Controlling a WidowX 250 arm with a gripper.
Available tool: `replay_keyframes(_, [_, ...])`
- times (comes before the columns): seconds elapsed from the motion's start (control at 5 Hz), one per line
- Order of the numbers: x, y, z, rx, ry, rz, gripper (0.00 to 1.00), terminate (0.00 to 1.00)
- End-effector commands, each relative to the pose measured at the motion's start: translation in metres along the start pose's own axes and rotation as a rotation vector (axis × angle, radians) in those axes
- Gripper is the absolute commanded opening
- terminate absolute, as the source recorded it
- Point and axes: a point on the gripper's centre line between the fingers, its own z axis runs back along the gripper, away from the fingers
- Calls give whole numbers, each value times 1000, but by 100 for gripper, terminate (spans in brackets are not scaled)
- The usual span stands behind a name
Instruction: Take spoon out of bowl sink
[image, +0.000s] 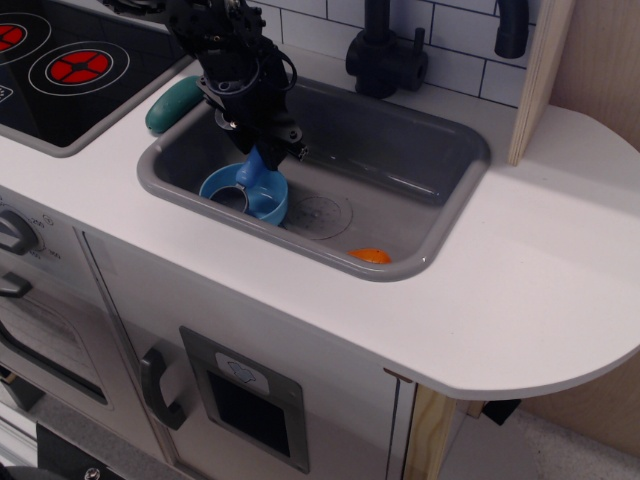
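The grey sink (440, 150) is set in the white counter. The light blue bowl (225, 182) sits at the sink's left end. The spoon (256, 176) leans in the bowl, its grey cup head low in the bowl and its blue handle pointing up and right. My black gripper (266, 150) is down over the top of the handle, with a finger (291, 150) on either side of it. The handle's tip is hidden by the gripper. I cannot tell whether the fingers press on it.
An orange piece (370, 256) lies at the sink's front right corner, and the drain disc (318, 213) is in the middle. A green object (176, 103) lies on the counter left of the sink. A black faucet (385, 55) stands behind, and a stove (70, 65) is at the left.
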Motion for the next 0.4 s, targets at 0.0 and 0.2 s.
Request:
replay_keyframes(0.0, [33,17,28,-2,-36,51,0,0])
replay_keyframes(0.2, [44,20,44,12,-47,95,0,0])
